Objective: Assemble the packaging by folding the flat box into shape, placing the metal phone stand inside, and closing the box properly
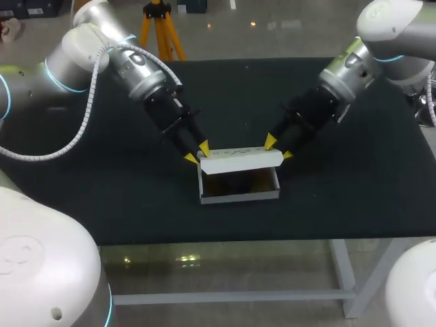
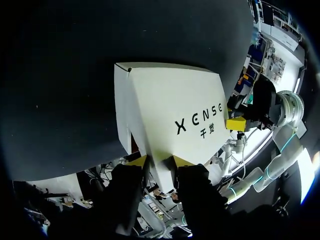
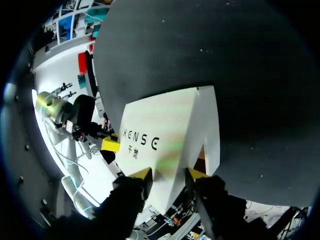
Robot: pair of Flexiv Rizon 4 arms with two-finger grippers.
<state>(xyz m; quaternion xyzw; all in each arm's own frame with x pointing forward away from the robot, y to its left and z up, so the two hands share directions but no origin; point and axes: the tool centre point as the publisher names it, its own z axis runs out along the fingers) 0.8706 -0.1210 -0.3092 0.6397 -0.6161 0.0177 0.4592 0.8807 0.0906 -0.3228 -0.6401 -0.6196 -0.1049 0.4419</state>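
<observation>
White box (image 1: 238, 194) sat near the front edge of the tabletop (image 1: 102, 191), lid (image 1: 240, 161) raised. Left gripper (image 1: 196, 152) and right gripper (image 1: 278, 148) each pinched one lid end.

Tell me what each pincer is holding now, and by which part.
Both hold the white box by its raised lid: the left pincer pinches the lid's left end, the right pincer its right end.
</observation>
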